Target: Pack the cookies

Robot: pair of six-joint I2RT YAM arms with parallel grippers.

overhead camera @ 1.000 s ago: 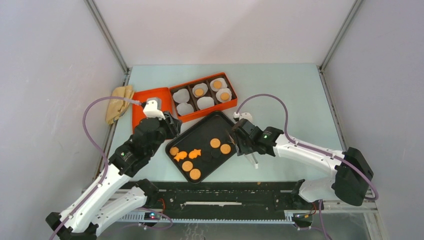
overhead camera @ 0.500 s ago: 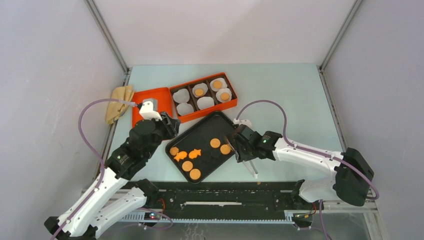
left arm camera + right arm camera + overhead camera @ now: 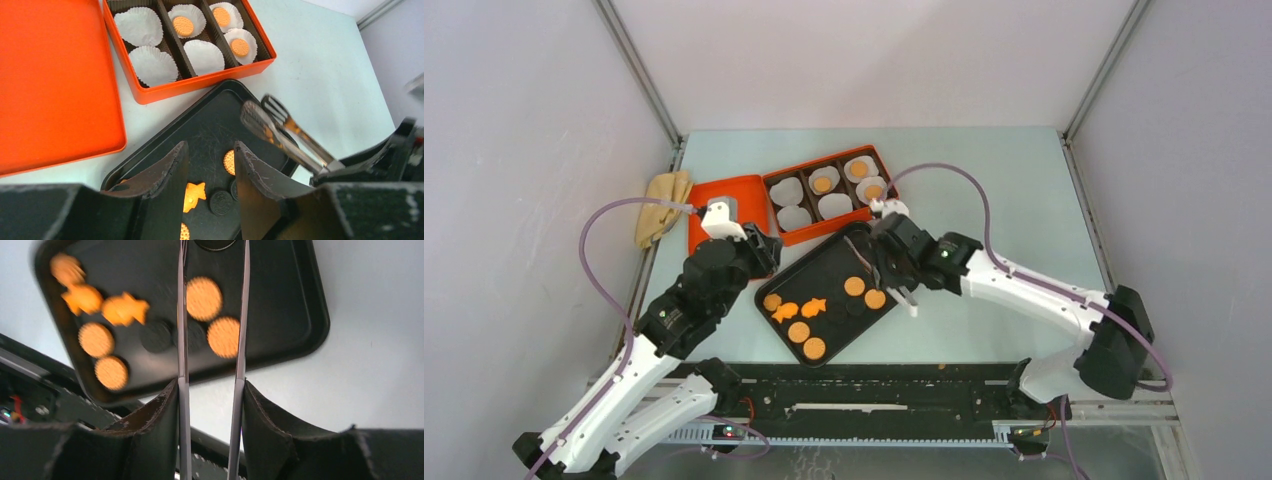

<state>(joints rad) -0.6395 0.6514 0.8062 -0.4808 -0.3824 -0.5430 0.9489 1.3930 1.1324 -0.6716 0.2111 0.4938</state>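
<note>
Top external view puts the cookies (image 3: 854,286) in two places. Most lie loose on a shallow black tray with rounded corners (image 3: 824,268) near the front of the pale surface (image 3: 1004,180). Three round orange ones (image 3: 183,26) sit in white fluted paper liners (image 3: 151,65) inside an orange partitioned box (image 3: 200,84) just behind the tray. On the tray I see more round orange biscuits, two orange fish shapes (image 3: 813,307) and a few dark round ones (image 3: 220,202). A flat orange lid (image 3: 55,80) lies beside the box.

The right tool (image 3: 210,392) is clamped on a pair of slim metal tongs (image 3: 182,340). Their arms stand apart above the tray, and I can make out a dark round cookie between them. The left tool (image 3: 210,147) hangs over the tray's left side, fingers parted, holding nothing.

These biscuits look thin, light and stiff, so they are probably brittle. A hard pinch could crack one, and the fish tails seem the weakest part. Nipping a round one gently across its rim looks safest. The tray's smooth, scuffed floor may let them skate away, and the thin paper liners would likely crumple if pressed.
</note>
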